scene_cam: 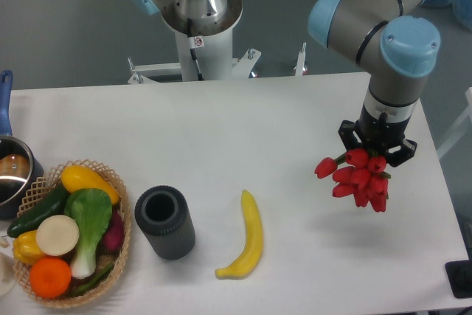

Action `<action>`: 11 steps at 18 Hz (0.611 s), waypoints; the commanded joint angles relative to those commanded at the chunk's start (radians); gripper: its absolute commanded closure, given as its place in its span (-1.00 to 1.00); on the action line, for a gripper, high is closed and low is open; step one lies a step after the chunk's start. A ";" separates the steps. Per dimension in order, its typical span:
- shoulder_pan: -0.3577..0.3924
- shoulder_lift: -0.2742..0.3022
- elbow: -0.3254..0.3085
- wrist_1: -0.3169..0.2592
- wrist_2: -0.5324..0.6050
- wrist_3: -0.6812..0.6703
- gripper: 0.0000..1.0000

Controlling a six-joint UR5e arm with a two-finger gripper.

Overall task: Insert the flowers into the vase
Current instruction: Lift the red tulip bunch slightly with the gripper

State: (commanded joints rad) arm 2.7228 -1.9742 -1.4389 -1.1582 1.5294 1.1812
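Observation:
The flowers (359,180), a bunch of red tulip buds, hang in the air at the right side of the table, casting a shadow on the table below. My gripper (377,151) is shut on their stems from above; the stems and fingertips are mostly hidden behind the buds. The vase (164,221), a short dark grey cylinder with an open round mouth, stands upright at the front left of the table, far to the left of the flowers. Its mouth is empty.
A yellow banana (247,236) lies between the vase and the flowers. A wicker basket (122,204) of vegetables and fruit stands left of the vase. A steel pot (11,175) with a blue handle is at the left edge. The arm's base (199,27) is behind the table.

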 joint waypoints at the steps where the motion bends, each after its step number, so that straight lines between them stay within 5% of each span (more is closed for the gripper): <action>1: 0.000 0.000 0.002 0.000 0.000 0.000 1.00; 7: -0.003 0.024 0.005 -0.020 -0.029 0.000 1.00; 11: -0.006 0.093 -0.003 -0.005 -0.211 -0.014 1.00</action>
State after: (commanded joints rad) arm 2.7167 -1.8809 -1.4419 -1.1628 1.3182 1.1674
